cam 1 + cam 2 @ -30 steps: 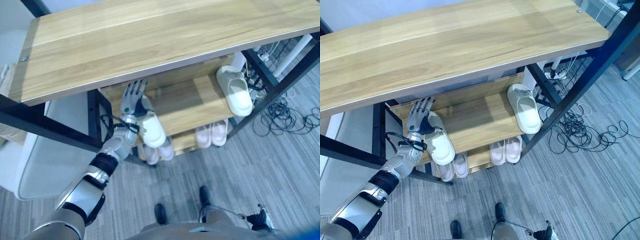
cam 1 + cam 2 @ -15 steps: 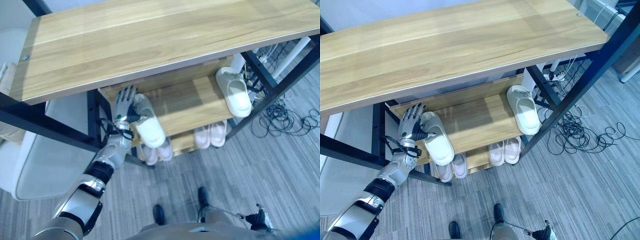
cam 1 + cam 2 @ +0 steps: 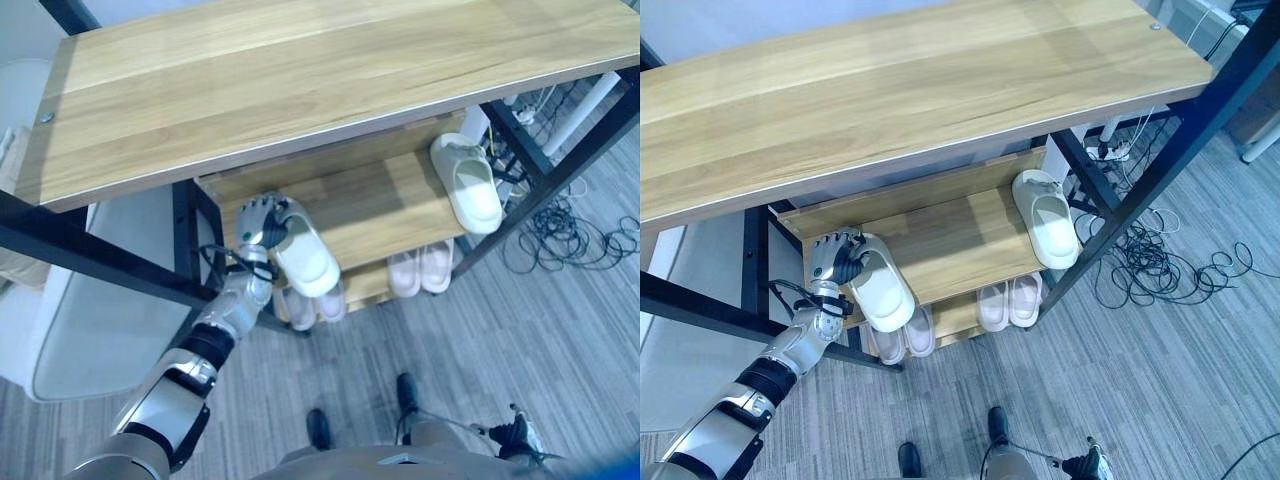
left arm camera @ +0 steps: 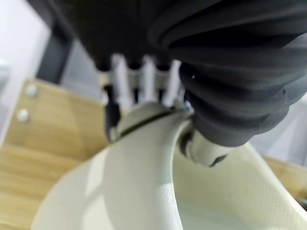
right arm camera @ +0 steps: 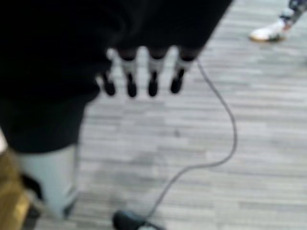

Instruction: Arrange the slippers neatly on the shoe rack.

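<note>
Left hand (image 3: 258, 222): fingers curled round the toe end of a white slipper (image 3: 305, 258), left of centre in the frame, at the left end of the shoe rack's middle shelf (image 3: 375, 210).

Right hand (image 5: 139, 76): hangs idle over grey floor, fingers straight and relaxed.

Held slipper: long axis diagonal, heel toward the lower right, overhanging the shelf's front edge.

Second white slipper (image 3: 1047, 222): right end of the same shelf, heel likewise over the front edge, well apart from the first.

Bottom shelf: two pale pink pairs (image 3: 423, 268), side by side.

Handling note: judged best to swing the held slipper's heel square to the shelf edge, slide it fully onto the board, then release.
</note>
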Controlling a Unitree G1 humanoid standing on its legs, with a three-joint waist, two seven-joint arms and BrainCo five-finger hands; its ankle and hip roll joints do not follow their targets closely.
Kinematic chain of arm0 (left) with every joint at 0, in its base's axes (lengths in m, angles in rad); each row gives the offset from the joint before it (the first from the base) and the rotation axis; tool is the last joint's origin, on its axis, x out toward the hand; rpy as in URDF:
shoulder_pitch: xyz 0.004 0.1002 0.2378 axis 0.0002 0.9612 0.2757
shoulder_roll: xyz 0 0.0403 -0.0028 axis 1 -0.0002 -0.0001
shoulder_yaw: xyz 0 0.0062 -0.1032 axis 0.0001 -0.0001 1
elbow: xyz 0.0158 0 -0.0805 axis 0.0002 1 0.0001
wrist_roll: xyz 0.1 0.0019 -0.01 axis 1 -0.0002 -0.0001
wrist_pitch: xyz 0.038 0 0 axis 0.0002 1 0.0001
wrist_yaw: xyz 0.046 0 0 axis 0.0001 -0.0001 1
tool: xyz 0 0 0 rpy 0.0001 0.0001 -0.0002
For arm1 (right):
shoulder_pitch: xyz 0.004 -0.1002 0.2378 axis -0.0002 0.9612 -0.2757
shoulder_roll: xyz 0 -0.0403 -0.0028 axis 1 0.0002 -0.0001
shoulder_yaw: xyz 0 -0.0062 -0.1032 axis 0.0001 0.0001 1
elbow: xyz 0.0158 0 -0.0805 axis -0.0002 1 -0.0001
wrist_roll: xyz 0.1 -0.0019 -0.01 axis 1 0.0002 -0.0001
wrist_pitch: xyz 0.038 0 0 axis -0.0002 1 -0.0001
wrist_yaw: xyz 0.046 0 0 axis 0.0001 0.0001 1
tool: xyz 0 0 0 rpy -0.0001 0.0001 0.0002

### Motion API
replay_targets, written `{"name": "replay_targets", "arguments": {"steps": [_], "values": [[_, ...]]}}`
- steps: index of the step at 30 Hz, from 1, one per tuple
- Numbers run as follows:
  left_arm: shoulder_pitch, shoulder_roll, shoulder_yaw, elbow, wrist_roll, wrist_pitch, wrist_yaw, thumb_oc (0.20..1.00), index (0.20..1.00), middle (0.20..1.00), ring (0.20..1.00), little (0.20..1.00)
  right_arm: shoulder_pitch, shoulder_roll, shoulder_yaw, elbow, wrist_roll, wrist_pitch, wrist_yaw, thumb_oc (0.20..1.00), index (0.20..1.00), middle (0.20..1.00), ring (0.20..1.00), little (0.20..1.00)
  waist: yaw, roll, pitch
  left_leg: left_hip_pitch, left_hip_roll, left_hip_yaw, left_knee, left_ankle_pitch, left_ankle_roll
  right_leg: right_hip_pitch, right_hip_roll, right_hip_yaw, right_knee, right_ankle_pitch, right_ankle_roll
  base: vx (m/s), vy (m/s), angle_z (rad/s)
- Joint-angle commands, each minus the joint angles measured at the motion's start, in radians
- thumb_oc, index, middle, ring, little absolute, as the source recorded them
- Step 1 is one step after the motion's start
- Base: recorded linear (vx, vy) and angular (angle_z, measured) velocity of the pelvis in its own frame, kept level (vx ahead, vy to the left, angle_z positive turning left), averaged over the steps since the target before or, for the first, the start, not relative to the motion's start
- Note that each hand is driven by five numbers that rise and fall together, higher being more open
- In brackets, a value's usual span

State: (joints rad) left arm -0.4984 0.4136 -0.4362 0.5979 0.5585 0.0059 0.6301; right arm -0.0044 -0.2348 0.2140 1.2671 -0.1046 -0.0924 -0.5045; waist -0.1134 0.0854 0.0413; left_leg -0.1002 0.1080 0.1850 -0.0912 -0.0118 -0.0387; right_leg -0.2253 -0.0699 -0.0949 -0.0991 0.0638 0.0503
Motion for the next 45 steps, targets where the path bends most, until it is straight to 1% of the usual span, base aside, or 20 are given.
{"name": "replay_targets", "arguments": {"steps": [1, 8, 12, 14, 17, 18, 20, 34, 44, 45], "values": [[-0.195, -0.013, -0.007, 0.061, -0.034, -0.044, 0.02, 0.2, 0.2, 0.2, 0.2, 0.2, -0.037, -0.019, 0.001, 0.033, -0.011, 0.009, -0.021, 1.0, 1.0, 1.0, 1.0, 1.0, -0.019, 0.002, 0.028, -0.064, 0.024, -0.033, 0.004, 0.089, -0.062, 0.022, -0.028, 0.007, 0.017, 0.002, 0.096, 0.0, -0.033, 0.01], [-0.248, -0.017, -0.04, 0.04, -0.032, -0.056, 0.027, 0.2, 0.2, 0.2, 0.2, 0.2, -0.04, -0.037, -0.006, 0.047, -0.006, 0.007, -0.036, 1.0, 1.0, 1.0, 1.0, 1.0, -0.032, 0.022, 0.037, -0.069, 0.031, -0.01, 0.004, 0.094, -0.067, 0.0, -0.021, 0.03, 0.016, 0.005, 0.095, 0.02, -0.026, -0.14], [-0.261, -0.037, -0.056, 0.02, -0.023, -0.059, 0.029, 0.2, 0.2, 0.2, 0.2, 0.2, -0.045, -0.038, -0.006, 0.051, -0.001, 0.004, -0.041, 1.0, 1.0, 1.0, 1.0, 1.0, -0.041, 0.035, 0.046, -0.07, 0.038, 0.0, 0.004, 0.098, -0.071, -0.008, -0.016, 0.041, 0.018, 0.004, 0.092, 0.03, -0.041, -0.11], [-0.293, -0.065, -0.071, 0.055, -0.028, -0.05, 0.028, 0.2, 0.2, 0.2, 0.2, 0.2, -0.054, -0.041, 0.003, 0.048, -0.002, 0.002, -0.044, 1.0, 1.0, 1.0, 1.0, 1.0, -0.051, 0.044, 0.053, -0.072, 0.043, 0.009, 0.004, 0.101, -0.074, -0.017, -0.012, 0.049, 0.02, 0.003, 0.089, 0.03, -0.048, -0.11], [-0.309, -0.07, -0.08, 0.073, -0.027, -0.047, 0.03, 0.2, 0.2, 0.2, 0.2, 0.2, -0.057, -0.043, 0.008, 0.046, -0.005, 0.002, -0.045, 1.0, 1.0, 1.0, 1.0, 1.0, -0.053, 0.045, 0.056, -0.073, 0.044, 0.011, 0.004, 0.103, -0.075, -0.019, -0.011, 0.052, 0.021, 0.003, 0.088, 0.02, -0.019, -0.05], [-0.346, -0.078, -0.106, 0.12, -0.01, -0.027, 0.03, 0.2, 0.2, 0.2, 0.2, 0.2, -0.058, -0.049, 0.005, 0.05, 0.006, -0.003, -0.05, 1.0, 1.0, 1.0, 1.0, 1.0, -0.062, 0.051, 0.062, -0.071, 0.047, 0.014, 0.004, 0.1, -0.077, -0.02, -0.009, 0.054, 0.023, -0.001, 0.089, 0.02, -0.056, -0.07], [-0.399, -0.106, -0.124, 0.182, -0.002, -0.011, 0.038, 0.2, 0.2, 0.2, 0.2, 0.2, -0.066, -0.052, 0.01, 0.053, 0.01, -0.009, -0.052, 1.0, 1.0, 1.0, 1.0, 1.0, -0.068, 0.054, 0.064, -0.078, 0.051, 0.021, 0.004, 0.105, -0.079, -0.038, -0.007, 0.057, 0.027, 0.003, 0.087, 0.02, -0.061, -0.03], [-0.56, -0.188, -0.158, 0.342, -0.042, 0.014, 0.072, 0.2, 0.2, 0.2, 0.2, 0.2, -0.115, -0.067, 0.047, 0.05, 0.009, -0.018, -0.073, 1.0, 1.0, 1.0, 1.0, 1.0, -0.094, 0.071, 0.096, -0.095, 0.061, 0.045, 0.004, 0.115, -0.085, -0.094, -0.001, 0.081, 0.056, 0.001, 0.084, 0.01, -0.023, -0.11], [-0.601, -0.235, -0.175, 0.433, -0.063, 0.018, 0.073, 0.2, 0.2, 0.2, 0.2, 0.2, -0.112, -0.059, 0.051, 0.066, 0.019, -0.03, -0.081, 1.0, 1.0, 1.0, 1.0, 1.0, -0.107, 0.072, 0.098, -0.102, 0.071, 0.052, 0.004, 0.115, -0.089, -0.115, 0.002, 0.084, 0.062, 0.001, 0.082, 0.0, 0.0, 0.0], [-0.609, -0.25, -0.171, 0.453, -0.073, 0.017, 0.072, 0.2, 0.2, 0.2, 0.2, 0.2, -0.12, -0.058, 0.049, 0.069, 0.023, -0.033, -0.084, 1.0, 1.0, 1.0, 1.0, 1.0, -0.107, 0.072, 0.098, -0.101, 0.072, 0.051, 0.004, 0.11, -0.09, -0.117, 0.002, 0.083, 0.065, -0.002, 0.083, 0.0, 0.0, 0.0]]}}
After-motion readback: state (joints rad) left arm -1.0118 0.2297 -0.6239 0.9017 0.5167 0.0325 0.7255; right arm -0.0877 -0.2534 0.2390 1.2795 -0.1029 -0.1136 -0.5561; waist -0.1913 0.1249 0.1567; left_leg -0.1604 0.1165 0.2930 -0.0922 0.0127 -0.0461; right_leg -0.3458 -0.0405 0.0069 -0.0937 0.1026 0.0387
